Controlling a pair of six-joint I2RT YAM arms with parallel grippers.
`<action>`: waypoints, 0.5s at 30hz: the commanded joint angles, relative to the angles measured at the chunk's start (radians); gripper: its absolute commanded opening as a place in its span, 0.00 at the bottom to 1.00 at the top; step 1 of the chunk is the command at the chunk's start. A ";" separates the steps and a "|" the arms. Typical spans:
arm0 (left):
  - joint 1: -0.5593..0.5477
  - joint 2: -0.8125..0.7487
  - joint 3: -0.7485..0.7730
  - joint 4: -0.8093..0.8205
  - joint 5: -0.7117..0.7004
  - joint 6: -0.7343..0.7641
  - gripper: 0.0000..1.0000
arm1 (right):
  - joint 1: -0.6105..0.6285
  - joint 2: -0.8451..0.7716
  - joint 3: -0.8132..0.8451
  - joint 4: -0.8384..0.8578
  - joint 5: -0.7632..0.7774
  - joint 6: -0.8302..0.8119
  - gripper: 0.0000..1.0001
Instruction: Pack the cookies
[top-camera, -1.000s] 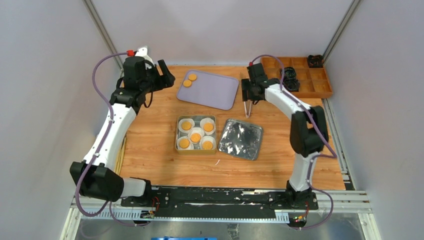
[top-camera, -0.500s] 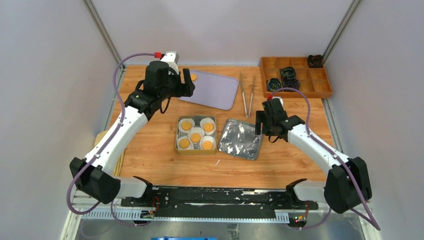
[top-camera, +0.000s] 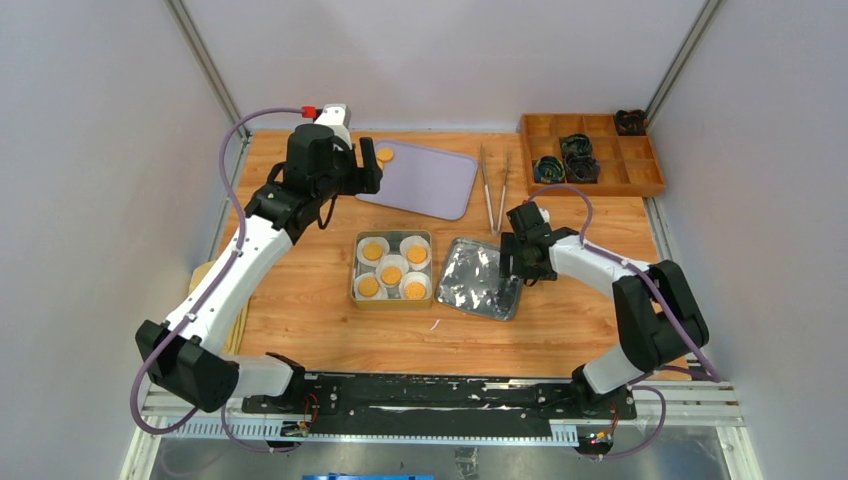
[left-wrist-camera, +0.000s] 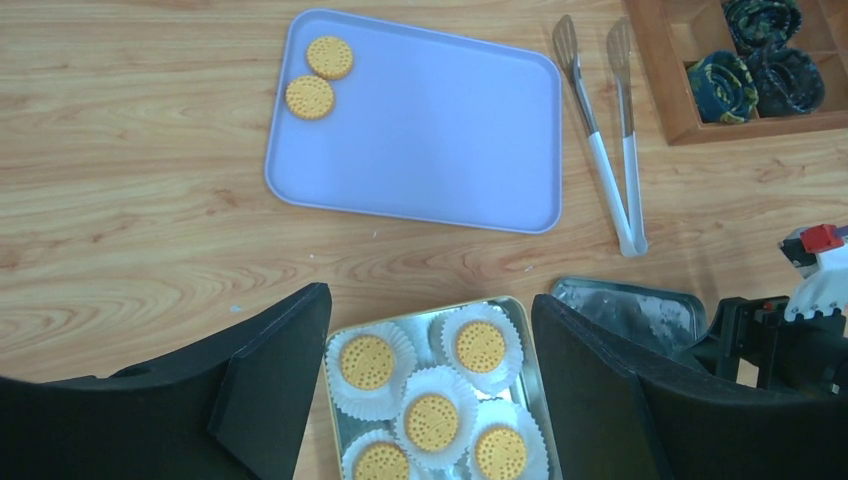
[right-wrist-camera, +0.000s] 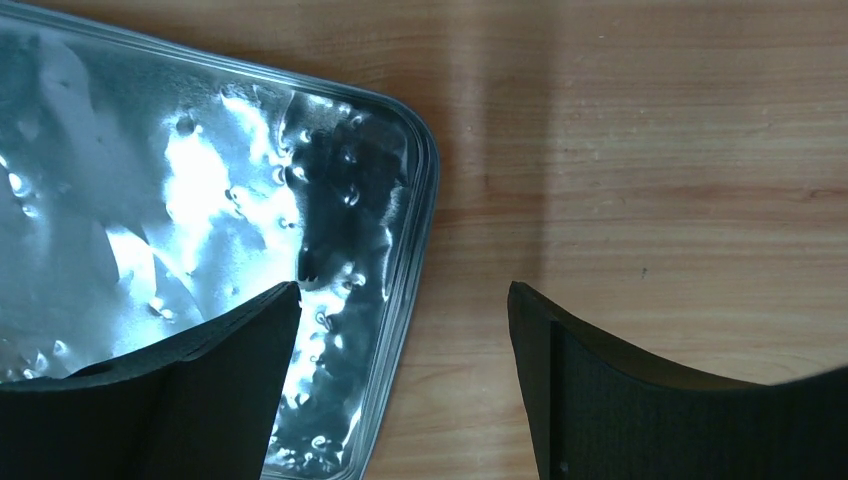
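Note:
Several cookies (top-camera: 391, 273) sit in white paper cups inside an open metal tin (top-camera: 353, 298) at mid-table. Two loose cookies (left-wrist-camera: 310, 97) lie at the left end of a lavender tray (left-wrist-camera: 430, 130). From above only one cookie (top-camera: 384, 154) shows there, the other being hidden by my arm. My left gripper (top-camera: 370, 178) hovers open over the tray's left end, nothing between its fingers; its wrist view looks down on the tin's cookies (left-wrist-camera: 432, 421). My right gripper (top-camera: 510, 262) is open and empty, low over the right edge of the tin's silver lid (right-wrist-camera: 200, 200).
Metal tongs (top-camera: 494, 190) lie on the wood right of the tray (top-camera: 425, 180). A wooden compartment box (top-camera: 592, 152) with dark rolled items stands at the back right. The lid (top-camera: 483, 277) lies just right of the tin.
My right gripper left the tongs lying beside the tray and swung down to the lid's right edge. My left arm moved right, to above the tray's left end.

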 joint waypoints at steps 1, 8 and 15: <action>-0.003 0.000 0.004 -0.010 -0.021 0.014 0.79 | 0.010 0.025 0.007 0.043 -0.005 0.024 0.80; -0.003 0.043 0.017 -0.002 -0.010 0.014 0.79 | 0.009 0.078 -0.006 0.074 -0.023 0.037 0.70; -0.003 0.047 0.017 -0.006 -0.013 0.020 0.79 | 0.010 0.133 -0.029 0.098 -0.088 0.061 0.29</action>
